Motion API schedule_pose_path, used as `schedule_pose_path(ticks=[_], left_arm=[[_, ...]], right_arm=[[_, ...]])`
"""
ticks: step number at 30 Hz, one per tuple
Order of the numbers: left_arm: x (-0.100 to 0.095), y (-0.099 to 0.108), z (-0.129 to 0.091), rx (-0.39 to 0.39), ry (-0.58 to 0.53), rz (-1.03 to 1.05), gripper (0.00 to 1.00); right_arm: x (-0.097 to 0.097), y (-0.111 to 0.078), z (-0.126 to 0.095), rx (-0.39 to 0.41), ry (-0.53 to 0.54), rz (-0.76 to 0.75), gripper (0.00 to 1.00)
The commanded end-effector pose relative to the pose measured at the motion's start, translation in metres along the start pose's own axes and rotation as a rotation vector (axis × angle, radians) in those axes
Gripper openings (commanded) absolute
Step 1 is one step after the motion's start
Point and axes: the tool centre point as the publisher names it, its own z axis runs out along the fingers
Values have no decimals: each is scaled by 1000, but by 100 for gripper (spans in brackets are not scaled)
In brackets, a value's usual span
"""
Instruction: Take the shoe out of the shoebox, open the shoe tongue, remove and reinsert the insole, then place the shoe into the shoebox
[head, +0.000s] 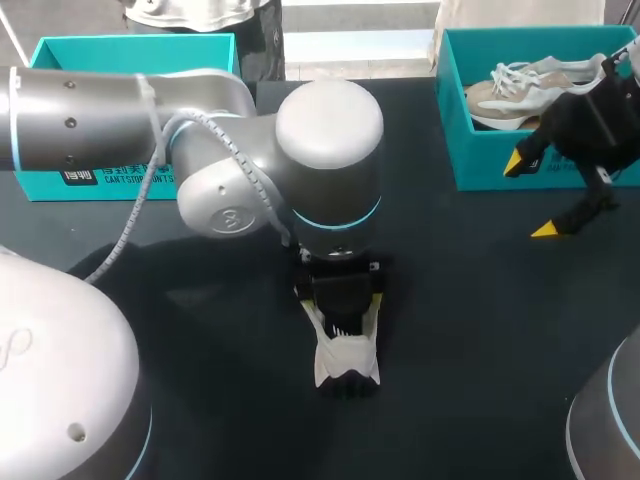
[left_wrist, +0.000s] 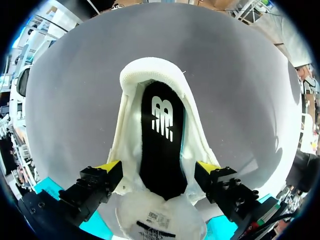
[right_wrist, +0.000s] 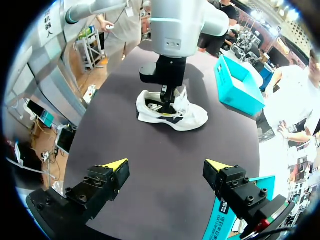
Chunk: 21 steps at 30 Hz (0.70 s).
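Reaching into the opening of a white mesh-and-leather sneaker (left_wrist: 127, 131), the left gripper (left_wrist: 158, 170) points straight down with its two black, yellow-tipped fingers (left_wrist: 107, 169) set wide apart. One tip sits close inside each flank of the sneaker, which lies around them rather than pinched. The sneaker lies on the dark matte tabletop (head: 480, 330), directly under this gripper. Its padded, rounded heel collar is ahead of the fingertips. Its soft white tongue (left_wrist: 160, 219) is folded back beneath the gripper's palm, so the sewn label on its inner face shows. Between the fingers, inside the sneaker, lies a long, smooth black insole (left_wrist: 160, 135) with a white mark, running flat from heel to forefoot.

In the head view the left gripper (head: 340, 300) hangs from a thick silver arm, and the sneaker's heel (head: 345, 365) pokes out below it.

The right gripper (right_wrist: 166, 167) hovers over bare tabletop well away from the sneaker. Its fingers are also spread and there is nothing between them.

Just behind the right gripper stands a teal cardboard shoebox (head: 500, 160), open-topped and rectangular, holding a beige laced sneaker (head: 520, 90) with white laces. A second teal cardboard box (right_wrist: 240, 87) sits beyond the left gripper, as the right wrist camera sees it.
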Motion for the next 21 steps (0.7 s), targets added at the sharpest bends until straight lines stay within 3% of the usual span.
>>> schedule_pose_path(ticks=[1, 7, 10, 21], left_arm=[[-1, -9, -1, -21, 16, 10, 100], [-1, -11, 1, -16, 25, 11, 100], [1, -9, -11, -12, 14, 11, 100], [5, 20, -32, -7, 16, 20, 100]], right_arm=[[-2, 0, 1, 2, 4, 0, 100], [-2, 0, 1, 2, 4, 0, 100], [-2, 0, 1, 2, 4, 0, 100], [-2, 0, 1, 2, 4, 0, 100]])
